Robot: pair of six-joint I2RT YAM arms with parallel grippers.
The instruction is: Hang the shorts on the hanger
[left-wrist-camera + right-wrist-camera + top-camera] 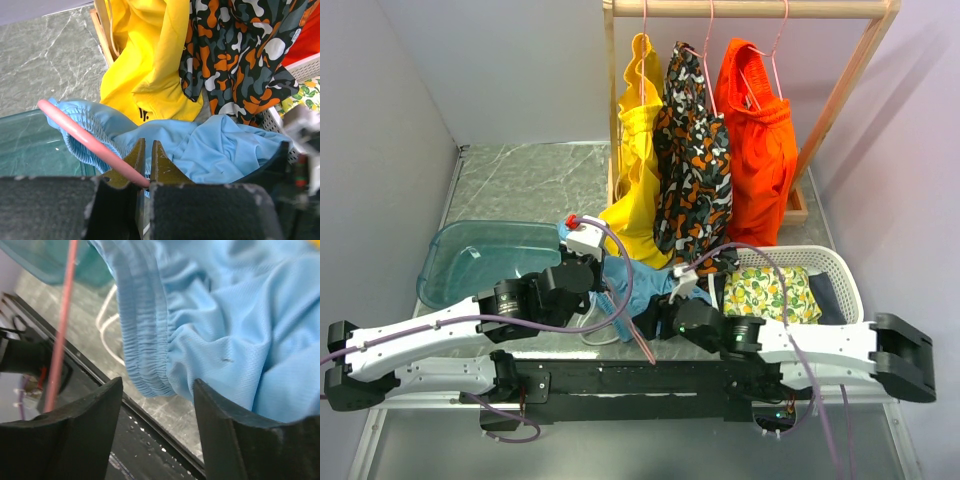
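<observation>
Partly done: your left gripper (149, 147) pinches the hanger (85, 138) against the shorts (220, 145); your right gripper (157, 385) stands open; threading remains.

A: White shells on left arm (415, 340) and right arm (820, 345)?
B: Yes, with black joints, black end caps.
A: Cables (620, 280)?
B: Purplish-grey, looped along each. White camera box (585, 240), red tip, on the left wrist. Small green light (682, 328) on the right.
A: Jaws?
B: Dark, wedge-shaped, olive-tinged on the left.

Thin pink wire hanger (82, 137): one straight run shows, hook unseen. Light-blue gathered fabric shorts (240, 330): cut by frame edges, hems probably folded under.
</observation>
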